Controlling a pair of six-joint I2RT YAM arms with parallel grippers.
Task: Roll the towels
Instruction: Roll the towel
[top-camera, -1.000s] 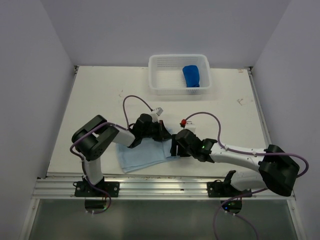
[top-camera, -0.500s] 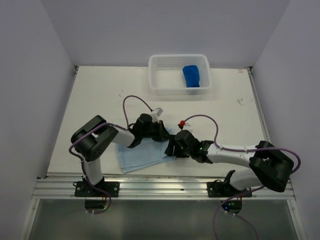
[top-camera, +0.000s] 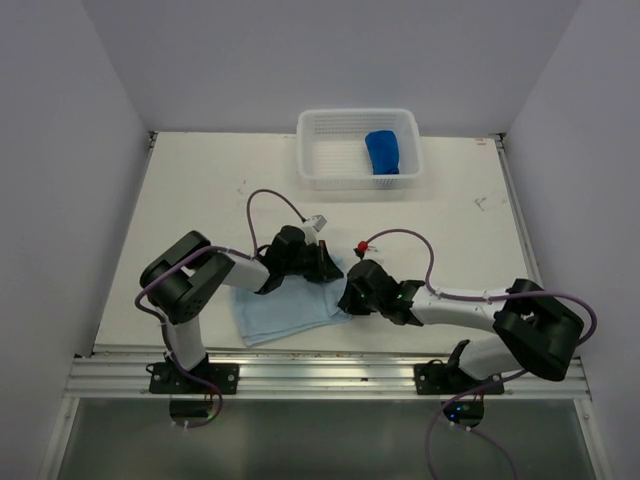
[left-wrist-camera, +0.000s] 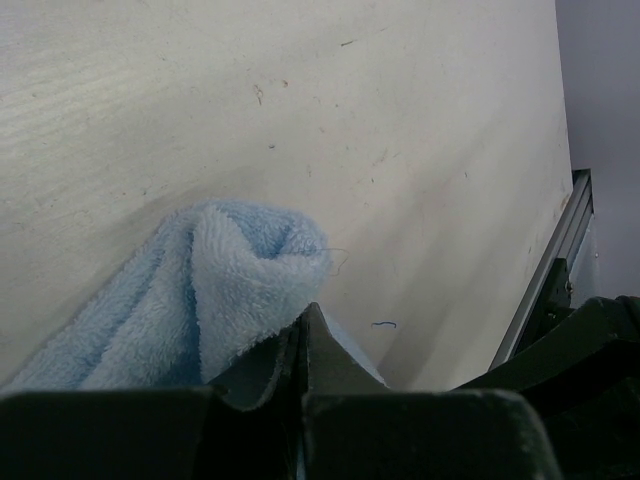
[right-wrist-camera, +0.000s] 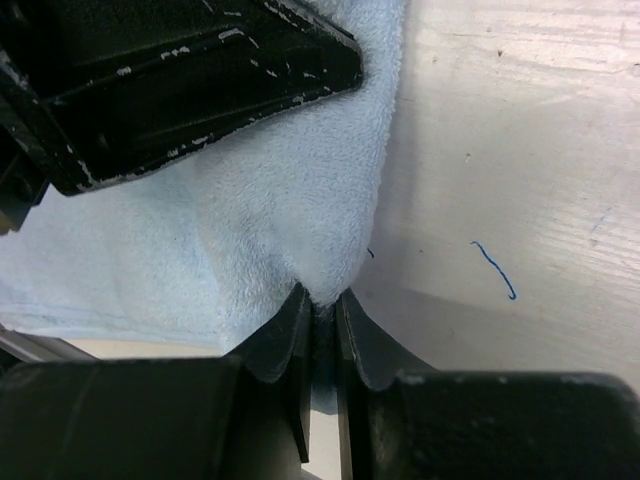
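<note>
Beside the left end effector (left-wrist-camera: 304, 318), right end effector (right-wrist-camera: 322, 303) pinches pale towel (right-wrist-camera: 250, 225).

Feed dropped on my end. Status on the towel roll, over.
Left gripper and right gripper shut on pale blue towel, not yet rolled. Dark blue towel in white basket. No obstruction seen.

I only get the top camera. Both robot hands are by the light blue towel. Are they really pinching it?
Observer: The left hand is. Its wrist camera shows it shut on a bunched-up fold of the light blue towel.
Operator: And the other one?
Observer: The right hand has the towel's edge squeezed in it too, right down at the table.
</note>
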